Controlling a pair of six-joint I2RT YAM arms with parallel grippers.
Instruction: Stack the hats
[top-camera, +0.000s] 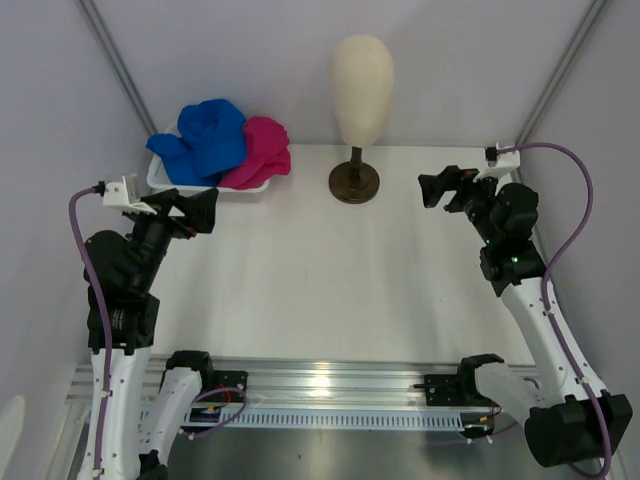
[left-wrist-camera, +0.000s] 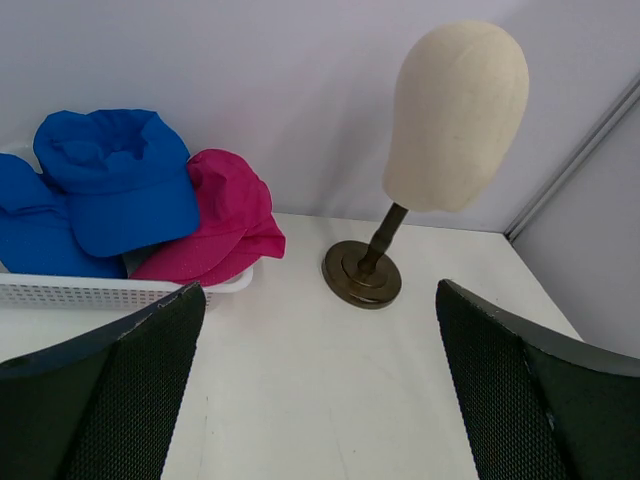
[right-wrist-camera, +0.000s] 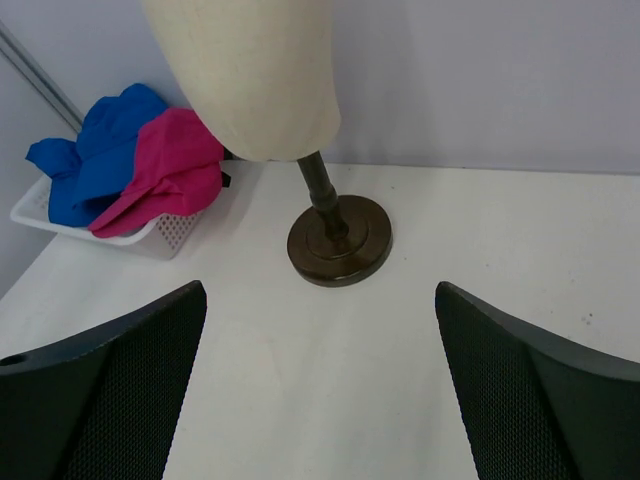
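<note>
So the left fingers (left-wrist-camera: 110, 400) are spread wide, holding nothing. The blue caps (left-wrist-camera: 120, 190) and pink cap (left-wrist-camera: 220, 225) sit piled in a white mesh basket (left-wrist-camera: 100, 290) ahead-left of them. They look like light, floppy cloth, so I'd pinch a stiffer brim. The smooth cream mannequin head (left-wrist-camera: 458, 120) stands ahead-right. The right fingers (right-wrist-camera: 110, 390) are wide open too, empty over the worktop (right-wrist-camera: 400, 350).

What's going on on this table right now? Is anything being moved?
Nothing is being handled yet. The soft royal blue cloth caps and magenta pink cloth caps lie heaped in a white mesh plastic basket at the far left. Beside it stands a bare cream egg-shaped mannequin head on a dark round base. The left gripper and right gripper hover open and empty.
</note>
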